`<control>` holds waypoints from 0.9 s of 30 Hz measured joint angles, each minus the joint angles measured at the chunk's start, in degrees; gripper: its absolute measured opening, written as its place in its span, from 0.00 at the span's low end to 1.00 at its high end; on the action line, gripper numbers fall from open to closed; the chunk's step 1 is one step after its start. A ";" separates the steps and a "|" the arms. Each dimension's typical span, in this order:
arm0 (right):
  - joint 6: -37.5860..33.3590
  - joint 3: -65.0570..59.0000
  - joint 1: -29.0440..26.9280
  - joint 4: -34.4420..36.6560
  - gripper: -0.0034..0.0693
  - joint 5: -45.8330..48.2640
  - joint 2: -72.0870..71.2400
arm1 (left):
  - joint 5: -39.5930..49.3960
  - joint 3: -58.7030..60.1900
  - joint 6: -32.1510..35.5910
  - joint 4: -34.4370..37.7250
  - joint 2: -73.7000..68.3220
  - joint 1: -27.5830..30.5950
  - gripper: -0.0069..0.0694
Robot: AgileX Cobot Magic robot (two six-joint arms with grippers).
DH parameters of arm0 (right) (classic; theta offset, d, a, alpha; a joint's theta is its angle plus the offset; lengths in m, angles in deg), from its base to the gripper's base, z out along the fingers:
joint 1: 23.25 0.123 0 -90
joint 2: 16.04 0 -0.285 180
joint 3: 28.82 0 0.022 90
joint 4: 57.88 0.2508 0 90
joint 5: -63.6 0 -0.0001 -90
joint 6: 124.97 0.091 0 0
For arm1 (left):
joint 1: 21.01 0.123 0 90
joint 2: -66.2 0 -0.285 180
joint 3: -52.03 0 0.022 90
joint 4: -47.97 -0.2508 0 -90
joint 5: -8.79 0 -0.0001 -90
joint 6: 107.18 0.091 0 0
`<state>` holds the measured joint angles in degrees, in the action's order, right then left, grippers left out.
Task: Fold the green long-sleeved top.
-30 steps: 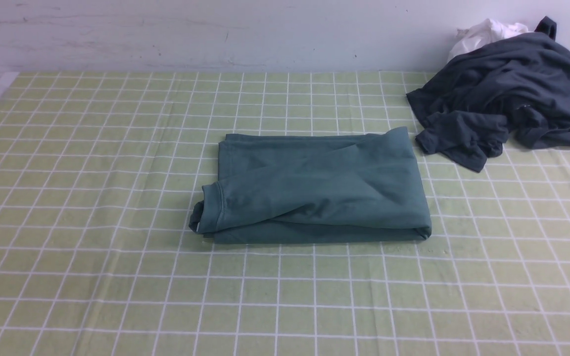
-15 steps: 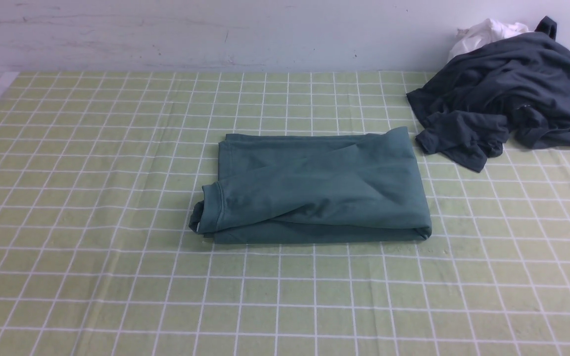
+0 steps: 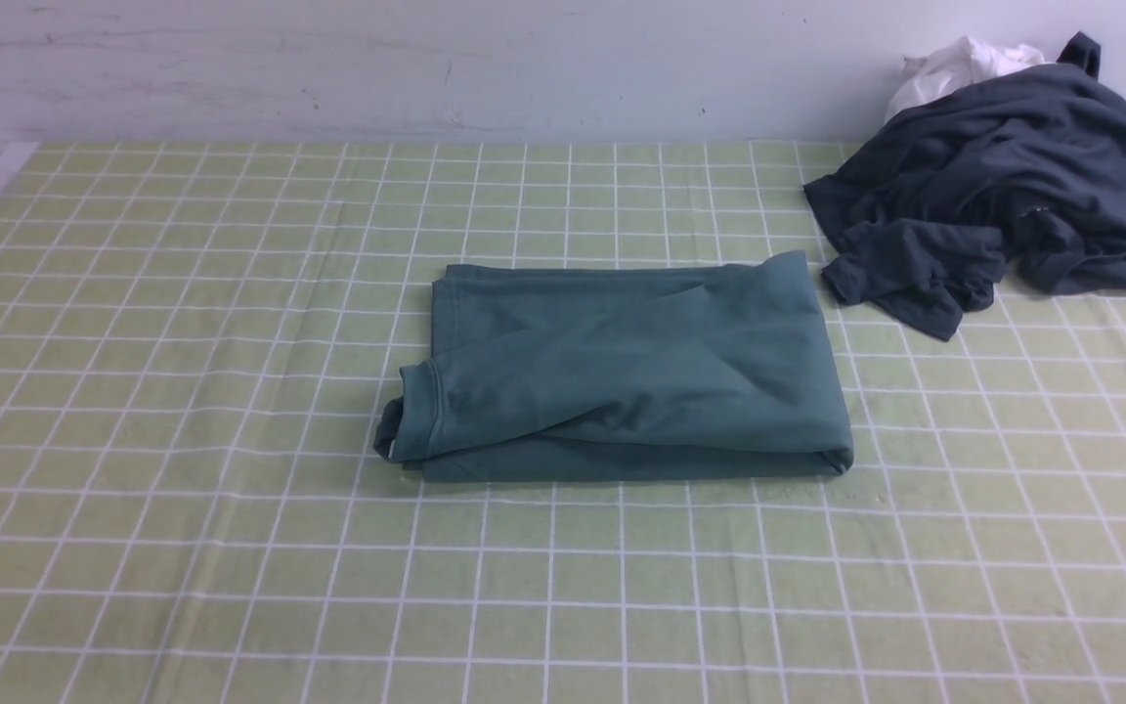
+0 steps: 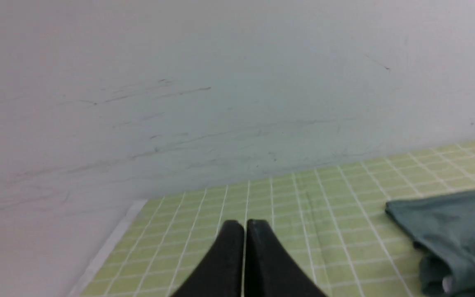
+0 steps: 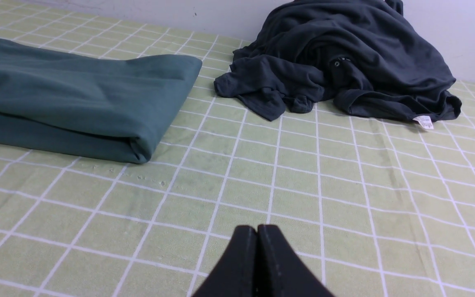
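While both hands, left hand [image 4: 244, 225] and right hand [image 5: 257, 229], are pressed together empty, the green long-sleeved top [image 3: 622, 372] lies folded mid-frame on the bench [image 3: 182, 489].

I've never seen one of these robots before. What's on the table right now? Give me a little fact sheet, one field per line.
surface: table under a light green checked cloth
main item: green long-sleeved top, folded into a flat rectangle near the middle, one cuff poking out at its left end
other clothes: dark grey garment, crumpled at the far right by the wall
behind it: white cloth, partly hidden
left gripper: shut, empty, away from the top
right gripper: shut, empty, away from the top
contact: nothing touches the top but the table
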<state>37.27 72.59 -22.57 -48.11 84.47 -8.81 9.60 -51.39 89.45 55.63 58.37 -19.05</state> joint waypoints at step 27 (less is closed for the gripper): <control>0.00 0.00 0.00 0.45 0.03 0.11 0.00 | 20.39 2.24 -9.50 -2.06 0.71 -2.54 0.09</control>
<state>37.27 72.59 -22.57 -47.66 84.59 -8.81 30.00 -49.15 79.95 53.57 59.08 -21.59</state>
